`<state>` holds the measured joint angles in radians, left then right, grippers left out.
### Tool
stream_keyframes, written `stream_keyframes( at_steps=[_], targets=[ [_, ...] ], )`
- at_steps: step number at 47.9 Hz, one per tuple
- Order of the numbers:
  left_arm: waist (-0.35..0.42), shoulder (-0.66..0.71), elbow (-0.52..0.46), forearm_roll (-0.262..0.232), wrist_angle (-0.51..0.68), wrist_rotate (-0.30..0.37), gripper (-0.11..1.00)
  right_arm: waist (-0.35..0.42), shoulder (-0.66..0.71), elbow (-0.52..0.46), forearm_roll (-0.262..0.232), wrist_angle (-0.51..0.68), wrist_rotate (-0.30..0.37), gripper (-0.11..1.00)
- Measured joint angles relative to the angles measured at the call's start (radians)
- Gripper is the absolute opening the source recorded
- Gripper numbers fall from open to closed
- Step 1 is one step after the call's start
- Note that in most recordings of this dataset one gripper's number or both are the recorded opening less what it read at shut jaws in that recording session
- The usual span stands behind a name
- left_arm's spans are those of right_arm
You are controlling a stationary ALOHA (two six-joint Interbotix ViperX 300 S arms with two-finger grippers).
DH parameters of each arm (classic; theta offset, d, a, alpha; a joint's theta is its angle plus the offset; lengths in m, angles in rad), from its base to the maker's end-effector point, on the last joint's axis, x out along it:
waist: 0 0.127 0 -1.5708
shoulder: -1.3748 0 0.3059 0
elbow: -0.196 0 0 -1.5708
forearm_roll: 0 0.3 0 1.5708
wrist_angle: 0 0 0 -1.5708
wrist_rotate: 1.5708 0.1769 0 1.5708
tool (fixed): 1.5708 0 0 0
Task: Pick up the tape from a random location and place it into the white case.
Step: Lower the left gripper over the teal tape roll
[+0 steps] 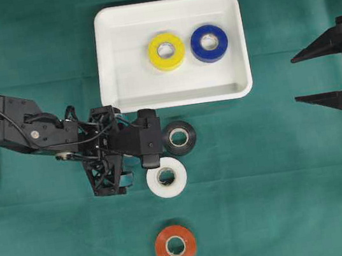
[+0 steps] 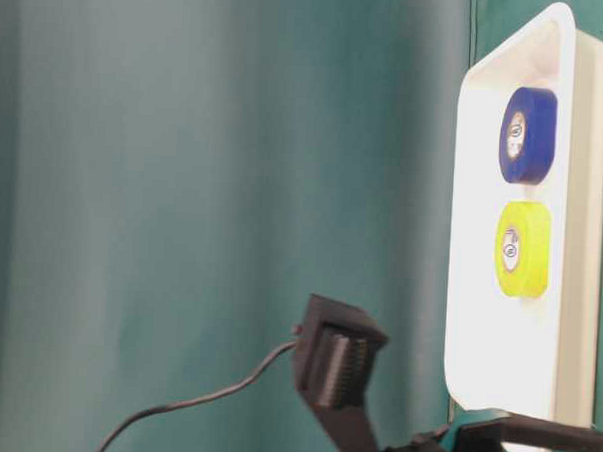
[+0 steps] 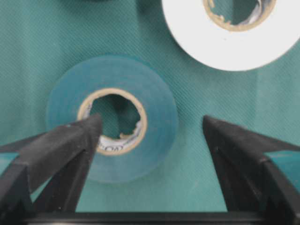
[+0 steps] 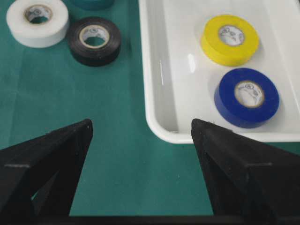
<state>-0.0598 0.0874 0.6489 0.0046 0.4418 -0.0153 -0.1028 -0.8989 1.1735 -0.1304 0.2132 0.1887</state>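
Tape rolls: six, two (image 1: 166,51) (image 1: 209,43) cased.

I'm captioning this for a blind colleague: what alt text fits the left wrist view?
The open left claw hangs over a teal roll of tape on green cloth, one finger over the roll's hole; a white roll of tape lies beyond.

Overhead view: case (image 1: 121,97) sits top centre on the table cloth (image 1: 281,176). Two rolls lie flat in it, side by side and apart: left case roll (image 1: 166,51), right case roll (image 1: 209,43). Just below the case rim lies the upper loose roll (image 1: 179,138), with the middle loose roll (image 1: 166,177) close below-left and the bottom loose roll (image 1: 175,246) further down. Left gripper (image 3: 151,129) is left of those two, over a fourth roll (image 3: 112,117). Right gripper (image 1: 295,80) is right of the case, apart.
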Motion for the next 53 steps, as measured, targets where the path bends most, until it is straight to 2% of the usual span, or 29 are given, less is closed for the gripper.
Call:
stream_keyframes(
  at_steps=[21,28,30,40,42,46,53],
  targets=[
    [0.0,0.049,0.002,-0.002,-0.038,0.0,0.98,0.0,0.002,0.0,0.0,-0.002,0.0,0.84],
    [-0.002,0.049,0.003,-0.002,-0.038,0.0,0.94,0.0,0.0,0.0,-0.002,0.0,0.0,0.84],
    [-0.002,0.049,0.005,-0.002,-0.038,0.0,0.89,0.0,0.002,0.0,0.0,0.0,0.0,0.84],
    [0.015,0.04,0.012,-0.002,-0.025,-0.005,0.37,0.0,0.002,0.0,0.0,0.0,0.0,0.84],
    [0.015,0.037,0.015,-0.002,-0.023,-0.005,0.31,0.0,0.002,0.0,0.0,0.0,0.0,0.84],
    [0.018,0.031,0.021,-0.002,-0.021,-0.003,0.24,-0.002,0.003,0.0,0.0,0.0,0.0,0.84],
    [0.023,0.028,0.026,-0.002,-0.02,-0.002,0.24,0.0,0.003,0.0,0.0,-0.002,0.0,0.84]
  ],
)
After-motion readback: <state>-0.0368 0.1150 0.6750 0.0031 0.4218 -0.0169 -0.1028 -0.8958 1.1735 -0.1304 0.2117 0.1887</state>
